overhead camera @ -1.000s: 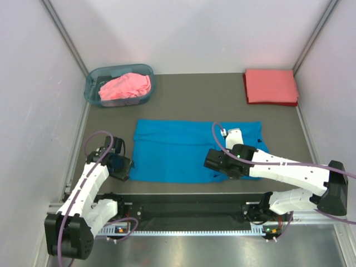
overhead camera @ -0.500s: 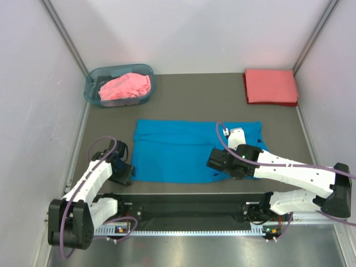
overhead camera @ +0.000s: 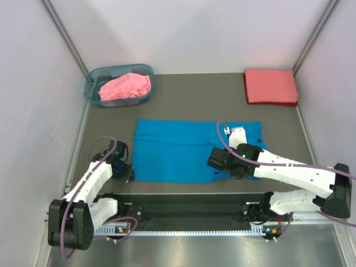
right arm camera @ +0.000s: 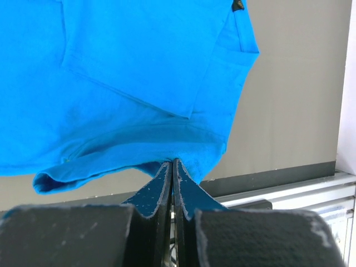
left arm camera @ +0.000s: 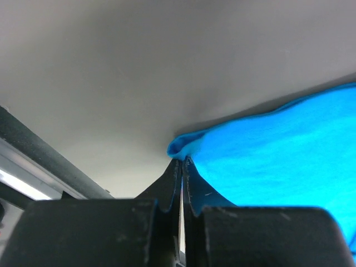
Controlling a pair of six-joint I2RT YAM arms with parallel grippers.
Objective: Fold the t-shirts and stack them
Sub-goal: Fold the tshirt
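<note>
- T-shirt of bright blue cloth lies flat by the tabletop's near edge.
- Left gripper clenches its near-left corner.
- Right gripper clenches its near hem.
- Folded coral-red cloth t-shirt sits at far-right corner.

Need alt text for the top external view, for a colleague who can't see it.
A blue t-shirt lies spread flat at centre, the left gripper at its near left corner and the right gripper at its near right edge. A pink t-shirt sits crumpled in the basket at far left; a folded coral-red t-shirt lies far right.
</note>
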